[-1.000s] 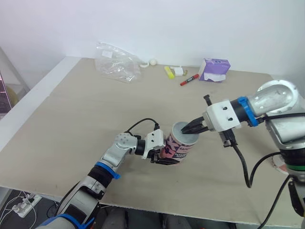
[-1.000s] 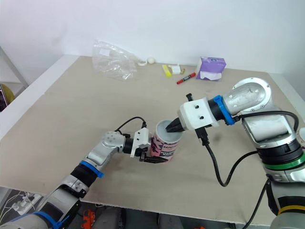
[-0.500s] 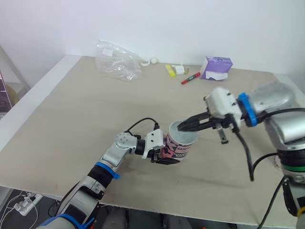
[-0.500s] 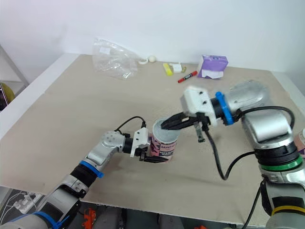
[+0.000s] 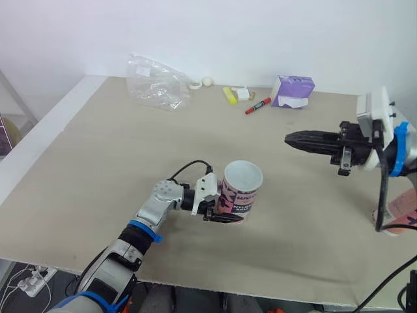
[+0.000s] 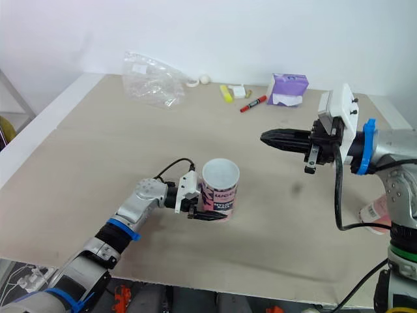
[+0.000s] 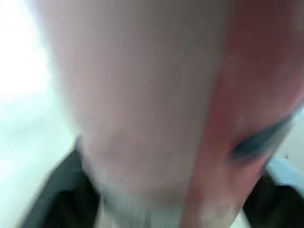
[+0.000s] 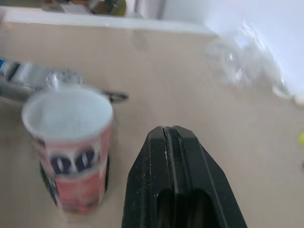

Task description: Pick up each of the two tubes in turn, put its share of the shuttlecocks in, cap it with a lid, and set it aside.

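Clamping the tube (image 5: 242,191), left hand (image 5: 225,216) partly hides its base.

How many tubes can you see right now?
2. One tube stands upright near the middle of the table, held by the left gripper. What looks like a second tube sits at the right edge, partly hidden behind the right arm.
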`<state>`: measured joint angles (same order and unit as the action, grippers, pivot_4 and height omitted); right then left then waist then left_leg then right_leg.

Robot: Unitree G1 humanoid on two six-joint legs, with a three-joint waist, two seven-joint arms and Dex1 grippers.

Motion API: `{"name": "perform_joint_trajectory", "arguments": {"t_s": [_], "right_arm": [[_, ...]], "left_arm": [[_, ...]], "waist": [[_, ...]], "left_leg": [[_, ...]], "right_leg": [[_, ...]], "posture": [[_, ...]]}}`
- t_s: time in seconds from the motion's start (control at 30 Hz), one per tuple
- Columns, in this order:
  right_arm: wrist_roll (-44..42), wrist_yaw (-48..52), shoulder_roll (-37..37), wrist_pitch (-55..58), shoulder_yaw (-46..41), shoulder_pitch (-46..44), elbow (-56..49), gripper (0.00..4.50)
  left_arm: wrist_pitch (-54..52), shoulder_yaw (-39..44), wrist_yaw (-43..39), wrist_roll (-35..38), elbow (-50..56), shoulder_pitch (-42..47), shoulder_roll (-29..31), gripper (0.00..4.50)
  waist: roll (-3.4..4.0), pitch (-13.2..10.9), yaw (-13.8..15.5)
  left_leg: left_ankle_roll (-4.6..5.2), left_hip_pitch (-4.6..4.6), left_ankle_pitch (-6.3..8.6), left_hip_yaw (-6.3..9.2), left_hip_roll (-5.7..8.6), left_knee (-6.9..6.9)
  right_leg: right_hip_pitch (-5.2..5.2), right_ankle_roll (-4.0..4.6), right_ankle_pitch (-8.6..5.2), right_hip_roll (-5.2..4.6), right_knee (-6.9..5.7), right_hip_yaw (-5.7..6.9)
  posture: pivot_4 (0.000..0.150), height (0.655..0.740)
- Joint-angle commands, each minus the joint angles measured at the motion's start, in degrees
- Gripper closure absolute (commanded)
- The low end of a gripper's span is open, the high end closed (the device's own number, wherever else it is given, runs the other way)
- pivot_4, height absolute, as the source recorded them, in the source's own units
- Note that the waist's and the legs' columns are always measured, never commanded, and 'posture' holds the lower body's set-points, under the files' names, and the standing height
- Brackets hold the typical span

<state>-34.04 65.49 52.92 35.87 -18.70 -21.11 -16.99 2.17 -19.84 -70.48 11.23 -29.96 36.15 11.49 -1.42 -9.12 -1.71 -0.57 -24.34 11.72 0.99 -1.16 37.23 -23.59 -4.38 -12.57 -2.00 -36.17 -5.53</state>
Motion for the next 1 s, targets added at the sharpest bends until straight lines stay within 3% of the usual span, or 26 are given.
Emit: {"name": "perform_joint_trajectory", "arguments": {"t_s": [0.03, 0.07, 0.17, 0.23, 0.27, 0.5, 0.77, 1.0], "right_arm": [[0.8, -1.4, -1.0, -3.2, -2.2, 7.2, -5.9, 3.11], [1.0, -1.9, -1.8, -3.8, -1.9, 9.8, -7.4, 3.11], [1.3, -3.0, -3.5, -5.4, -0.4, 15.8, -10.4, 1.83], [1.8, -3.4, -4.4, -6.5, 1.0, 18.9, -11.6, 0.95], [2.2, -3.3, -4.6, -7.1, 1.7, 20.2, -12.0, 0.12], [3.7, -3.7, -6.5, -10.5, 6.7, 24.0, -11.8, 0.12], [12.2, -9.0, -16.6, -20.6, 18.0, 20.3, -3.6, 0.12], [15.7, -13.9, -24.5, -26.8, 21.8, 16.9, 2.3, 0.12]], "left_arm": [[0.3, 1.6, -1.2, 0.0, 0.5, 1.3, 1.0, 0.00], [0.5, 1.8, -1.4, 0.0, 0.7, 1.6, 1.2, 0.00], [1.0, 1.9, -2.2, -0.1, 1.5, 2.2, 1.7, 0.00], [0.7, 2.0, -2.8, 0.0, 2.3, 2.3, 2.1, 0.00], [0.6, 2.1, -3.0, 0.1, 2.7, 2.3, 2.3, 0.00], [0.2, 2.4, -5.0, 0.6, 5.6, 1.3, 4.5, 0.00], [-1.4, 4.3, -7.8, 3.2, 15.7, -4.4, 10.6, 0.00], [-4.0, 5.9, -7.8, 4.9, 22.9, -9.5, 15.3, 0.00]], "waist": [[0.08, 0.0, 0.0], [0.06, 0.0, 0.2], [0.08, -0.1, 0.3], [0.11, -0.1, 0.3], [0.10, -0.1, 0.3], [0.07, -0.2, 0.4], [0.09, -0.4, 0.1], [0.15, -0.5, 0.3]], "left_leg": [[0.00, -0.01, 0.00, 0.01, 0.00, -0.02], [0.00, -0.01, 0.00, 0.02, 0.00, -0.05], [0.00, -0.03, 0.00, 0.15, 0.02, -0.34], [-0.01, -0.06, 0.01, 0.12, 0.08, -0.47], [-0.03, -0.07, 0.03, 0.14, 0.09, -0.52], [-0.05, -0.07, 0.04, 0.20, 0.07, -0.61], [-0.05, 0.02, 0.04, 0.19, -0.09, -0.61], [-0.05, 0.04, 0.04, 0.21, -0.29, -0.60]], "right_leg": [[-0.01, 0.00, 0.00, 0.02, 0.00, -0.01], [-0.01, -0.01, -0.03, 0.03, 0.00, -0.01], [-0.02, 0.00, -0.26, 0.15, 0.00, -0.06], [-0.10, -0.22, -0.25, 0.13, -0.01, -0.16], [-0.12, -0.28, -0.28, 0.13, -0.01, -0.15], [-0.14, -0.22, -0.35, 0.15, -0.01, -0.07], [-0.10, -0.06, -0.33, 0.33, -0.03, -0.08], [-0.12, 0.09, -0.30, 0.51, -0.08, -0.06]], "posture": [[0.150, 0.7400], [0.150, 0.7400], [0.150, 0.7400], [0.150, 0.7400], [0.150, 0.7400], [0.150, 0.7400], [0.150, 0.7400], [0.150, 0.7400]]}}
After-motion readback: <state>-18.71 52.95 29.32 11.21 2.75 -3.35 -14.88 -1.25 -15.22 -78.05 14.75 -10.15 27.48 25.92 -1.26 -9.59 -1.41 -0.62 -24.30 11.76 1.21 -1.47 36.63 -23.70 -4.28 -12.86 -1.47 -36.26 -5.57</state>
